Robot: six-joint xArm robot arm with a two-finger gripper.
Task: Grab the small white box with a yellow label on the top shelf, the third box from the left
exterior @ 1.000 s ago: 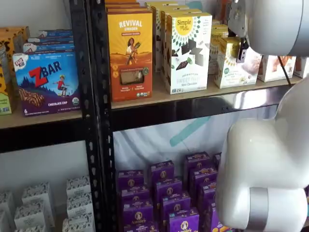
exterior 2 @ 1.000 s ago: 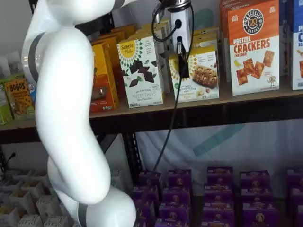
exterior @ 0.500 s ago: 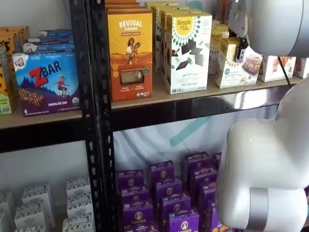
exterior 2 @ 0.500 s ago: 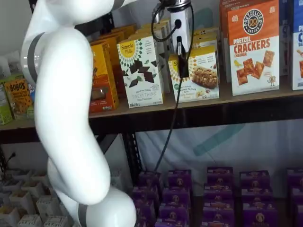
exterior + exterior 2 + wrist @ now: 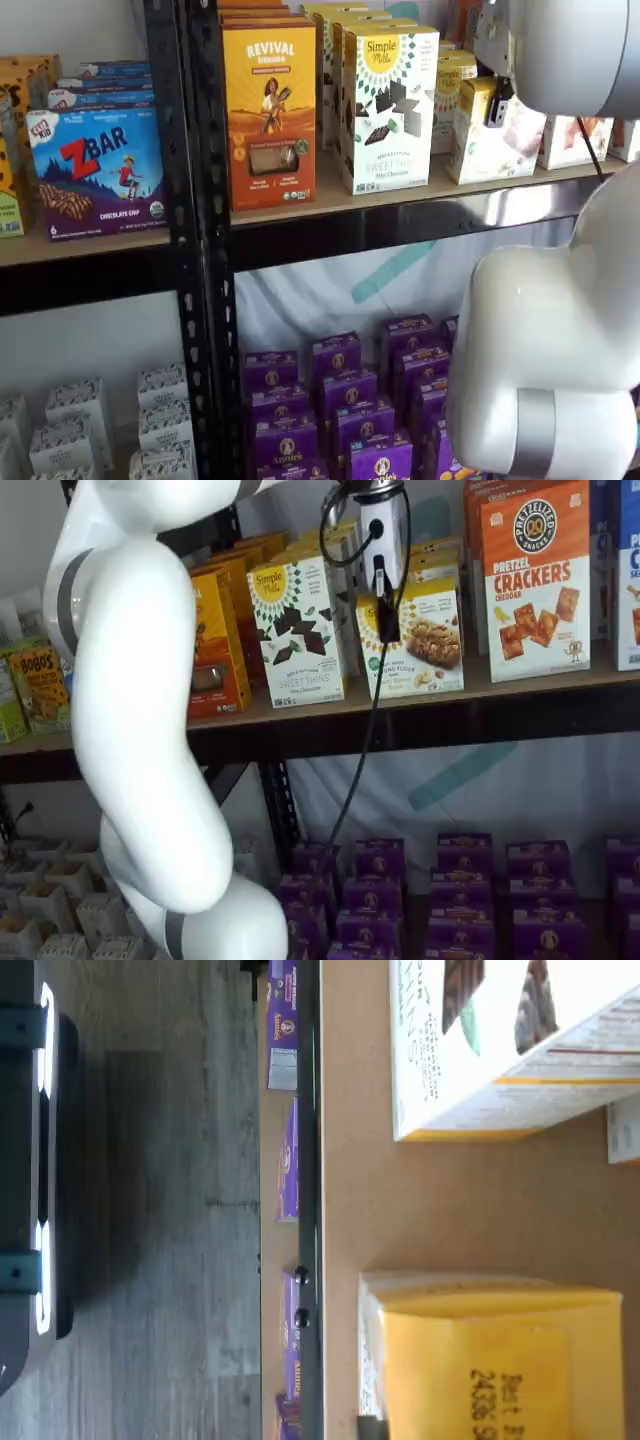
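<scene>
**Gripper at the small box on the top shelf**

The small box (image 5: 418, 638), white with a yellow label, is seen on the top shelf (image 5: 420, 702) in both shelf views, between the Simple Mills box (image 5: 298, 630) and the pretzel cracker box (image 5: 536, 578). It stands about upright. In a shelf view the gripper (image 5: 384, 620) is seen hanging in front of the small box's upper corner, with its white body above and a black cable (image 5: 358, 750) trailing down past the shelf edge. Only a dark finger is made out against the box; whether the fingers are closed on it cannot be told. In a shelf view the same box (image 5: 490, 130) is partly covered by the white arm (image 5: 560, 50), a black finger (image 5: 497, 103) lying against its face. In the wrist view the yellow top (image 5: 500, 1370) of the box is seen close up, resting on the brown shelf board (image 5: 400, 1210), with a second white box (image 5: 500, 1050) near it. Purple boxes (image 5: 460, 890) are stacked on the lower shelf.
</scene>
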